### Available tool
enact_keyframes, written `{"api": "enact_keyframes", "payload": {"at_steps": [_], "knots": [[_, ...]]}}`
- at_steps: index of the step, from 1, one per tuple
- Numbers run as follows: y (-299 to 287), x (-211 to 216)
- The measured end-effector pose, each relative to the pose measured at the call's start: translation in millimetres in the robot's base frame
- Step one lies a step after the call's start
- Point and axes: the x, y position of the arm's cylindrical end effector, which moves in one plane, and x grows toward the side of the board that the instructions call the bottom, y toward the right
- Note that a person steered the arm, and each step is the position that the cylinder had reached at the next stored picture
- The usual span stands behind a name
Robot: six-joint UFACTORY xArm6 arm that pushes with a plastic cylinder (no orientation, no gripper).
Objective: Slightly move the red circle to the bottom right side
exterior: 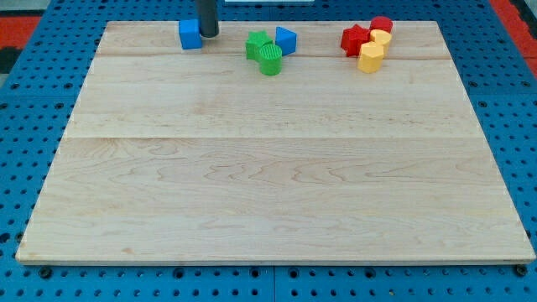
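Observation:
The red circle [382, 24] sits near the board's top edge at the view's upper right, touching a yellow block [380, 38] below it. A red star [355, 39] lies just left of them and a yellow hexagon-like block [370, 58] just below. My tip [208, 33] is far to the left, at the top edge, right beside the blue cube [190, 34]. The tip is well apart from the red circle.
A green star-like block [258, 44] and a green cylinder [270, 60] sit at top centre, with a blue triangular block [285, 39] to their right. The wooden board [277, 168] lies on a blue pegboard surface.

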Motion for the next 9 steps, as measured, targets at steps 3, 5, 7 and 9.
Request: {"api": "enact_keyframes", "payload": {"at_steps": [3,5,7,9], "knots": [[-107.5,-2.7],[-59.1,-20.3],[68.0,-22.7],[164.2,-22.6]]}}
